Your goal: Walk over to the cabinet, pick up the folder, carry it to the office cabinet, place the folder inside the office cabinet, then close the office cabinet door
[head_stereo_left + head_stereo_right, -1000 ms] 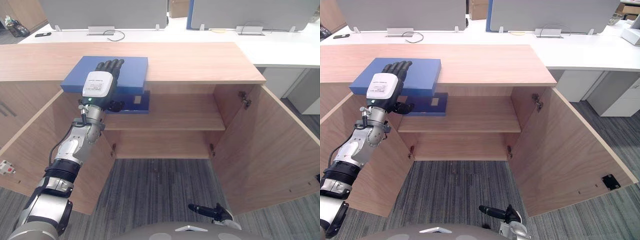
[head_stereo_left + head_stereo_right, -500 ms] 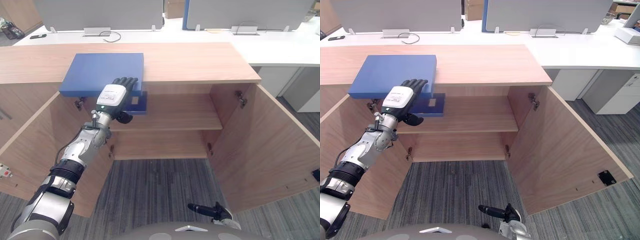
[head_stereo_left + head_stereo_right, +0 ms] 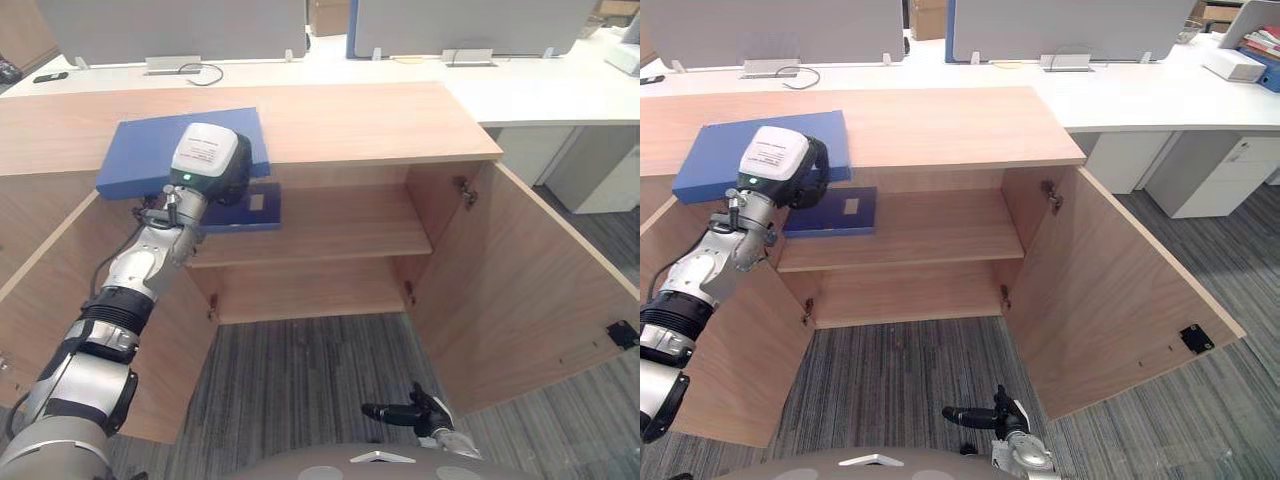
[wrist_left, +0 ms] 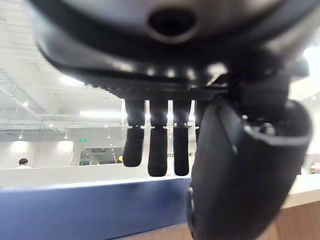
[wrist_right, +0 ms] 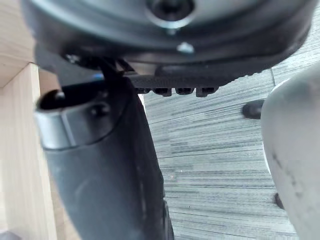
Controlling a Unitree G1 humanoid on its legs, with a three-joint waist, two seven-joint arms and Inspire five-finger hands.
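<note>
A blue folder (image 3: pixel 150 150) lies flat on the wooden cabinet top (image 3: pixel 380 120), its front edge overhanging the open cabinet. My left hand (image 3: pixel 205 160) covers the folder's front right corner. In the left wrist view its fingers (image 4: pixel 157 150) curl down over the folder's top face (image 4: pixel 75 210) while the thumb (image 4: pixel 240 170) crosses the front edge. A darker blue folder (image 3: pixel 245 208) lies on the shelf (image 3: pixel 340 230) just below. My right hand (image 3: pixel 410 412) hangs low over the carpet, fingers straight and empty.
Both cabinet doors stand wide open, the right door (image 3: pixel 520 290) and the left door (image 3: pixel 60 290). The lower compartment (image 3: pixel 310 290) holds nothing. Behind the cabinet runs a white desk (image 3: pixel 520 85) with grey partition screens (image 3: pixel 170 25) and a cable.
My left hand shifted over the folder's front edge and its fingers curled over it. The camera has shifted; the folder has turned a little, its right end going back.
</note>
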